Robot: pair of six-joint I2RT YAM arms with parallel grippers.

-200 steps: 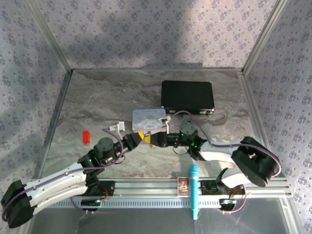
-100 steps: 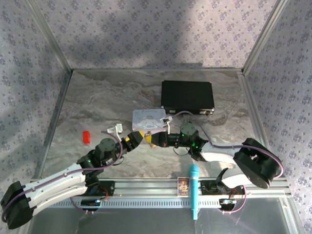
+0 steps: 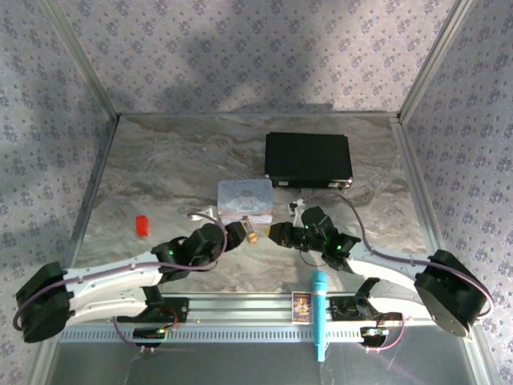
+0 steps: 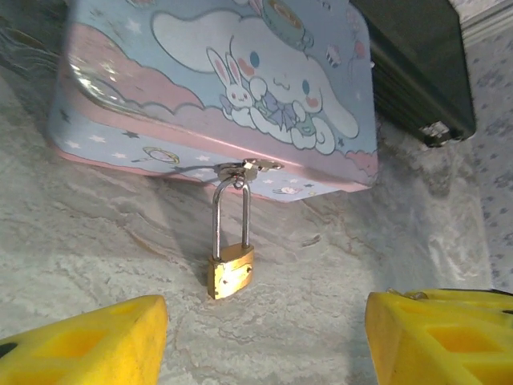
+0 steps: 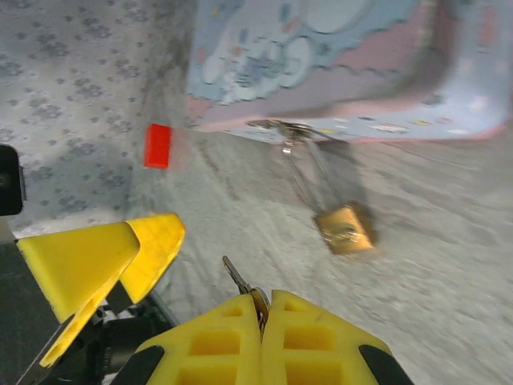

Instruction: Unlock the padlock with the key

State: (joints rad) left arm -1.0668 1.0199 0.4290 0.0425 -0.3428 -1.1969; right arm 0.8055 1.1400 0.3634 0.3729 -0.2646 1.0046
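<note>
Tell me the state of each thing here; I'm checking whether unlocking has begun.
cartoon tin: lid shut
padlock: shackle closed through the tin's hasp, nothing inserted
right end effector: shut on the key
key: apart from the padlock
left end effector: open, empty
black case: closed

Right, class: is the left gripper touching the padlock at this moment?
Apart. The left wrist view shows bare table between the padlock and both yellow fingers of the open left gripper.
</note>
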